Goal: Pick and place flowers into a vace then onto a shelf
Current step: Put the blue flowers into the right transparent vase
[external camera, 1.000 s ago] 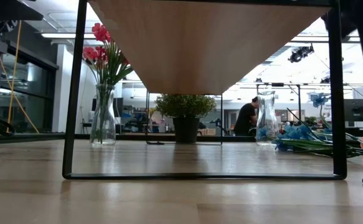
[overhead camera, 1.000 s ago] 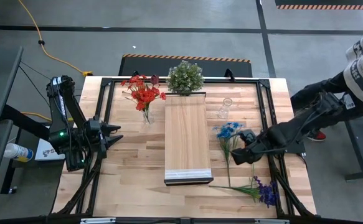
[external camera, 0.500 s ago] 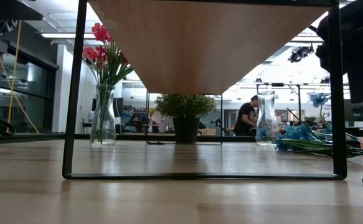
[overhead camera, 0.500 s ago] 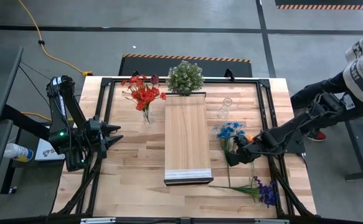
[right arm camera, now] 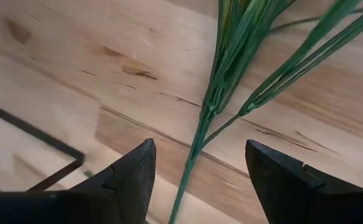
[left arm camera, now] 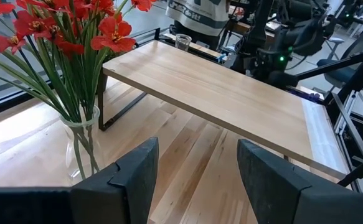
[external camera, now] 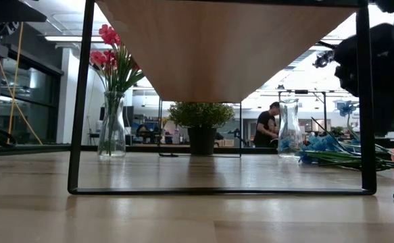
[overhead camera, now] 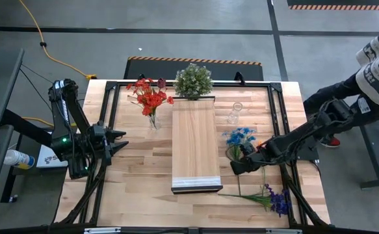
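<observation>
While your left gripper [overhead camera: 121, 141] waits at the table's nine o'clock edge with its dark fingers spread and nothing between them, your right gripper [overhead camera: 236, 161] sits low over the loose blue-bloomed flowers on thin green stems [overhead camera: 239, 138], just off the three o'clock side of the long raised light-wood shelf [overhead camera: 194, 142]. Its fingers [right arm camera: 128, 180] stand apart on either side of the green stem [right arm camera: 197, 146] without pinching it; you hold nothing yet. The stems lie flat on the slatted wooden tabletop [overhead camera: 137, 175]. At five o'clock lies a purple-bloomed spray [overhead camera: 279, 199]. A clear glass vase of red flowers [overhead camera: 149, 99] stands at eleven o'clock, a bushy green potted plant [overhead camera: 193, 80] at twelve, and an empty small clear glass vase [overhead camera: 235, 113] at one o'clock.
</observation>
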`<state>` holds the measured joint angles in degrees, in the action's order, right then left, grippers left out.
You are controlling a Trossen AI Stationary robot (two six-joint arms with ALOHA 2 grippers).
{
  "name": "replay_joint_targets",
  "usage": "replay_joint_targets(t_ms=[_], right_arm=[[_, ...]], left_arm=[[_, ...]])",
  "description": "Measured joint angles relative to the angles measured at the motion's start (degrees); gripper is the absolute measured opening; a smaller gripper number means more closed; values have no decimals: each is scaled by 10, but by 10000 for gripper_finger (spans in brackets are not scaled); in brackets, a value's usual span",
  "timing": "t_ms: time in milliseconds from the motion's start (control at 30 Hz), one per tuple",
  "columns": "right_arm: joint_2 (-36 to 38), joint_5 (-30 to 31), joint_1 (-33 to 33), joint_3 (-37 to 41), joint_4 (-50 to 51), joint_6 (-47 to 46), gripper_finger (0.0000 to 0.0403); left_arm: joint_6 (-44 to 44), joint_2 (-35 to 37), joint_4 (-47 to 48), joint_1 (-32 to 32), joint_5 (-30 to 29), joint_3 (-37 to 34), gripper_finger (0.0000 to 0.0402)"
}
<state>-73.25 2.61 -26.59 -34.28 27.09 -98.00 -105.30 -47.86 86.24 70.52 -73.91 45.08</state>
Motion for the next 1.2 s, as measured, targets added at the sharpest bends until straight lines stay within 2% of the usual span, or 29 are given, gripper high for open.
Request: replay_joint_targets(t_ms=[467, 800, 1200], right_arm=[[-97, -19, 0, -3, -49, -6, 236], [-106, -6, 0, -3, -39, -10, 235], [-107, 0, 0, -1, -21, -10, 168]], left_arm=[[0, 0, 0, 0, 0, 0, 250], [0, 0, 0, 0, 0, 0, 250], [3, 0, 0, 0, 0, 0, 250]])
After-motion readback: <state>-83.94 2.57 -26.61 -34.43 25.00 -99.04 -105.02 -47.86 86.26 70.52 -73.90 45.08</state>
